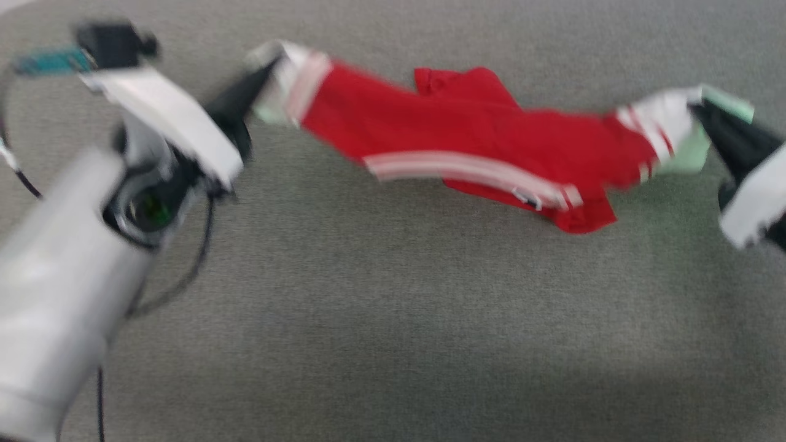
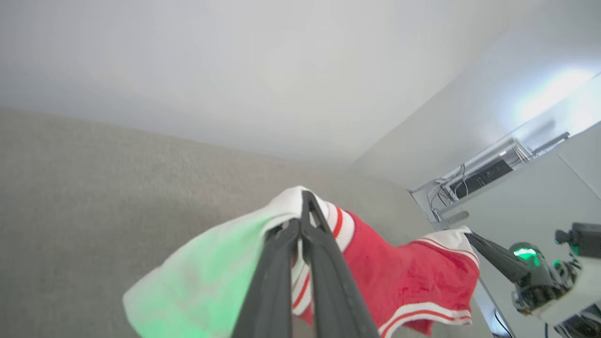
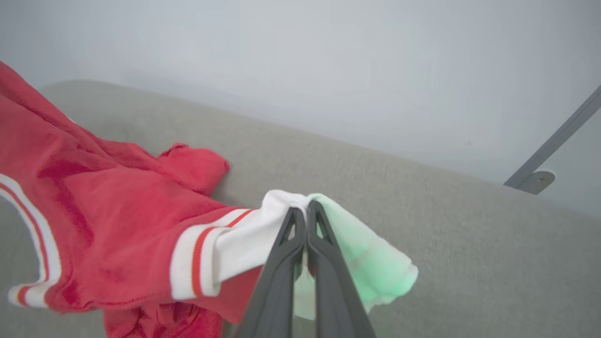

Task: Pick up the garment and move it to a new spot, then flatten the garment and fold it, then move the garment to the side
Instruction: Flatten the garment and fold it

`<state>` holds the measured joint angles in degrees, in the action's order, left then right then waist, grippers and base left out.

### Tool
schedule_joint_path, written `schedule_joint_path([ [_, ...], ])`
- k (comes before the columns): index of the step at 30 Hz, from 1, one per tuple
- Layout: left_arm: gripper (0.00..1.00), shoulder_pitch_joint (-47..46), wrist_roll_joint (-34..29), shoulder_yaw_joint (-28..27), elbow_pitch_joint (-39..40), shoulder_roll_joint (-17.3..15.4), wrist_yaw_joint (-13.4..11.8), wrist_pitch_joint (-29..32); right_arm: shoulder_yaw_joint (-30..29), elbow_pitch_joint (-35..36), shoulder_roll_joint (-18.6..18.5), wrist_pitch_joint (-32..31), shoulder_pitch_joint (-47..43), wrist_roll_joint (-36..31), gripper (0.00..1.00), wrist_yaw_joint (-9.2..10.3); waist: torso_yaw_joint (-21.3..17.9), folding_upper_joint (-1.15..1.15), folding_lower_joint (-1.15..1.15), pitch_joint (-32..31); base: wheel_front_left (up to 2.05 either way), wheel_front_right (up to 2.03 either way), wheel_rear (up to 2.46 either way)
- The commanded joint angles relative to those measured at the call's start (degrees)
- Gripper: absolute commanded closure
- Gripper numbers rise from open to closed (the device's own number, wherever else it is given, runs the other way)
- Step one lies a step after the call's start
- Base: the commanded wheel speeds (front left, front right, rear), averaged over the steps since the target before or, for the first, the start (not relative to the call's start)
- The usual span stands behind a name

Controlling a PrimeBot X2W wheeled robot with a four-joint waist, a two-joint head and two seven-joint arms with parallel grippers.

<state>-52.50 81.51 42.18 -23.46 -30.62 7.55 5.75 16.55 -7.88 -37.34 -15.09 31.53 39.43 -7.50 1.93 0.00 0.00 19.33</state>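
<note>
The garment (image 1: pixel 466 138), a red top with white sleeve ends and striped trim, hangs stretched between my two grippers above a grey fabric surface (image 1: pixel 393 307). My left gripper (image 1: pixel 267 66) is shut on its white left end, and my right gripper (image 1: pixel 697 109) is shut on its white right end. The head view is blurred. In the left wrist view the dark fingers (image 2: pixel 324 253) pinch the white sleeve end of the garment (image 2: pixel 399 277), and the right gripper (image 2: pixel 472 237) shows holding the far corner. In the right wrist view the fingers (image 3: pixel 291 249) clamp the white corner of the garment (image 3: pixel 117 211), green-lit beside them.
A pale wall (image 2: pixel 281 70) rises behind the grey surface. A grey metal bracket (image 3: pixel 540 176) is fixed to the wall at the right. A shelf with cables and a dark box (image 2: pixel 483 176) sits at the right of the left wrist view.
</note>
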Motion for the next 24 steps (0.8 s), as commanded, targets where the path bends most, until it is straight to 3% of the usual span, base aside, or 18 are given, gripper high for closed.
schedule_joint_path([
  [1, 1.00, -2.00, -0.55, -0.68, -0.98, 0.23, -0.14, -0.93, -0.34, -0.37, 0.95, 0.54, 1.72, 0.32, 1.00, 0.02, -0.98, 0.00, 0.00, 1.21, 0.00, 0.00, 0.00],
  [9, 1.00, -23.45, -6.02, -3.71, -18.63, 4.85, -0.54, -6.67, -4.77, -15.24, 12.10, 1.33, 27.45, -0.65, 1.00, 0.02, -4.84, 0.00, 0.00, 6.84, 0.00, 0.00, 0.00],
  [13, 1.00, -34.53, -7.75, -4.89, -26.13, 7.44, -0.85, -9.46, -8.37, -24.38, 16.11, 5.19, 41.64, -3.48, 1.00, 0.02, -5.87, 0.00, 0.00, 8.87, 0.00, 0.00, 0.00],
  [20, 1.00, -49.22, -8.05, -8.20, -33.77, 10.06, -0.22, -16.98, -13.50, -36.43, 19.47, 14.76, 59.38, -10.11, 1.00, 0.02, -6.18, 0.00, 0.00, 9.42, 0.00, 0.00, 0.00],
  [22, 1.00, -50.71, -5.18, -9.66, -33.72, 11.86, -0.06, -15.71, -14.26, -40.18, 19.71, 16.75, 62.78, -11.46, 1.00, 0.03, -5.67, 0.00, 0.00, 8.61, 0.00, 0.00, 0.00],
  [24, 1.00, -49.41, -4.46, -8.86, -31.93, 11.38, -0.01, -14.26, -13.38, -42.10, 19.78, 16.52, 63.24, -11.58, 1.00, 0.02, -5.11, 0.00, 0.00, 8.22, 0.00, 0.00, 0.00],
])
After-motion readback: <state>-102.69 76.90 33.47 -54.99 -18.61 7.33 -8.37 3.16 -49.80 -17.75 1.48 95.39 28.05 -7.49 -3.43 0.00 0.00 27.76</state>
